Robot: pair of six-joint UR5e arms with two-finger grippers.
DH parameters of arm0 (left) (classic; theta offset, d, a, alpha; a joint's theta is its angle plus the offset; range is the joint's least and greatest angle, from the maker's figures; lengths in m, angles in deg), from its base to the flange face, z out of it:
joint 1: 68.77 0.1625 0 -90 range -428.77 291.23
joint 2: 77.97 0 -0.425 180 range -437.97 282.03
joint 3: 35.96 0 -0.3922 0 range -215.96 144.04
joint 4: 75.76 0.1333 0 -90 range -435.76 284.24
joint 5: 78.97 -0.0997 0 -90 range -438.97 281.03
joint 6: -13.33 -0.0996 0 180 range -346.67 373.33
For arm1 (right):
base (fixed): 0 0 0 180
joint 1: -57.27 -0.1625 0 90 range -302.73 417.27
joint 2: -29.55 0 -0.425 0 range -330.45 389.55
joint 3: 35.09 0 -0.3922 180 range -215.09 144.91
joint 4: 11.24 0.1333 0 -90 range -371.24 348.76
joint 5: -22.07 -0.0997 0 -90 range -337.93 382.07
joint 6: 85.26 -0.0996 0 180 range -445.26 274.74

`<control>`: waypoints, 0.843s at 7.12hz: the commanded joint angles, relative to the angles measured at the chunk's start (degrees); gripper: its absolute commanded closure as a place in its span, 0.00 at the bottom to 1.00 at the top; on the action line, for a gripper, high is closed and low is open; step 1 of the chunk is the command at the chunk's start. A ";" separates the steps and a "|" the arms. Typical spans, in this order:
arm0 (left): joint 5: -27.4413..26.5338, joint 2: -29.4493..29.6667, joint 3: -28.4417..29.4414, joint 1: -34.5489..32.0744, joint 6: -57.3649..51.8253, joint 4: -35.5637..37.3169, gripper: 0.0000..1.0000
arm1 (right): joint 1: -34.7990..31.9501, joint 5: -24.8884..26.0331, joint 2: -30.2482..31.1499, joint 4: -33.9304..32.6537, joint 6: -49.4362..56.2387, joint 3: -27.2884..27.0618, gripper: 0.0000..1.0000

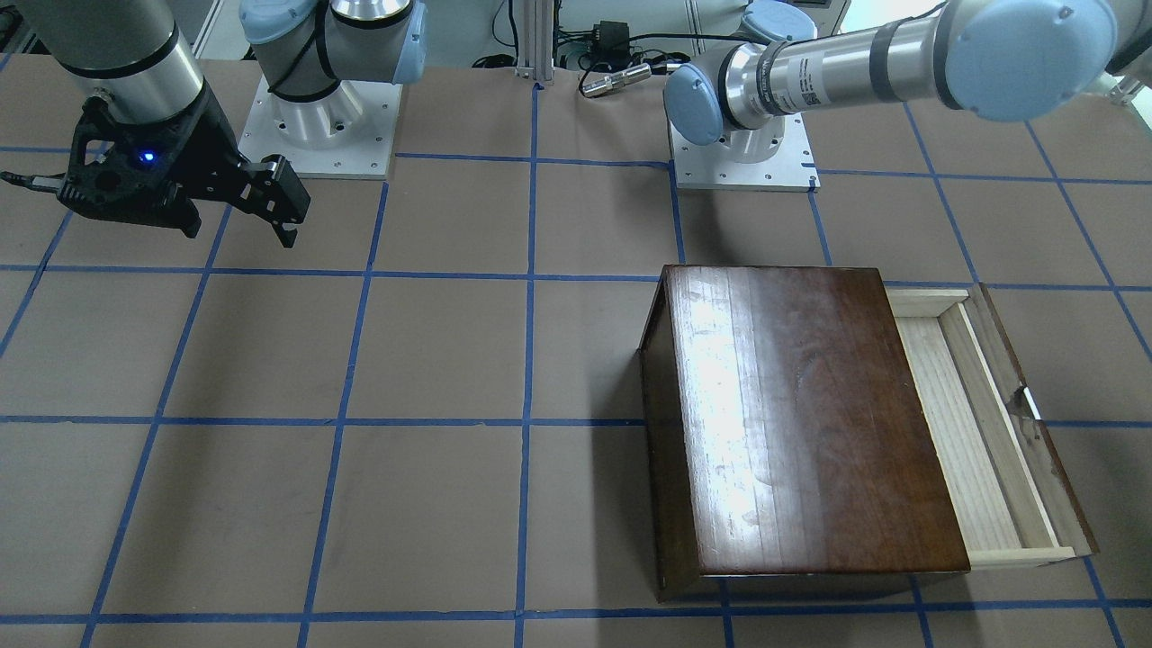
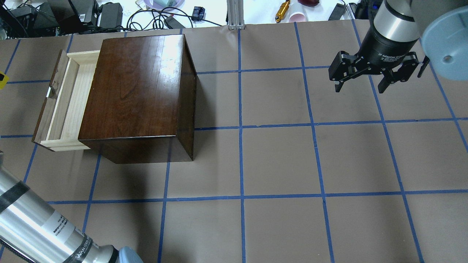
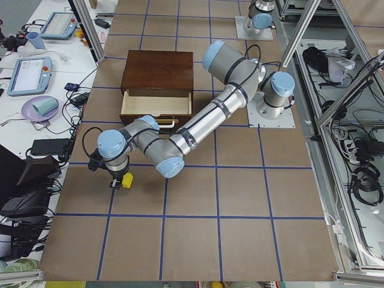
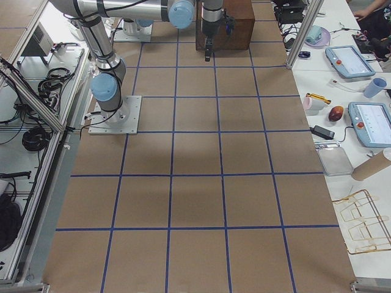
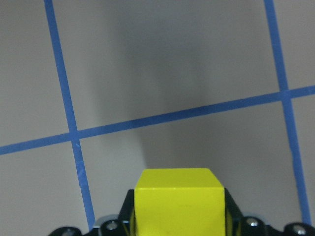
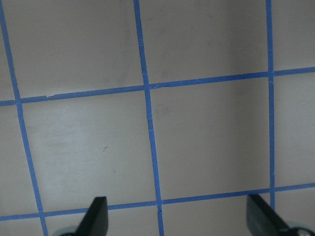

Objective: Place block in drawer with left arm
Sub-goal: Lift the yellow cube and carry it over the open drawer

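Tabletop (image 2: 278,160) brown, blue tape grid (image 2: 240,146); drawer (image 2: 71,102) open.

A robotics lab: teach pendants (image 3: 27,75), cable tangles (image 3: 360,186), aluminium frame posts (image 2: 236,14)

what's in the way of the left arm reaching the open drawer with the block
Probably nothing. The drawer stands pulled out, its tray bare, and the left gripper, shut on the block, hangs over the table out beyond the drawer's front. The right gripper is far off, past the box.
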 commanded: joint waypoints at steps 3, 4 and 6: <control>-1.32 -17.45 -15.97 -0.85 3.71 -4.38 0.57 | 0.00 0.00 0.00 0.00 0.00 0.00 0.00; -1.41 -20.79 -19.23 -2.33 5.73 -4.91 0.57 | 0.00 0.00 0.00 0.00 0.00 -0.09 0.00; -1.41 -25.73 -23.55 -6.80 13.01 -5.09 0.57 | 0.00 0.00 0.00 0.00 0.00 0.00 0.00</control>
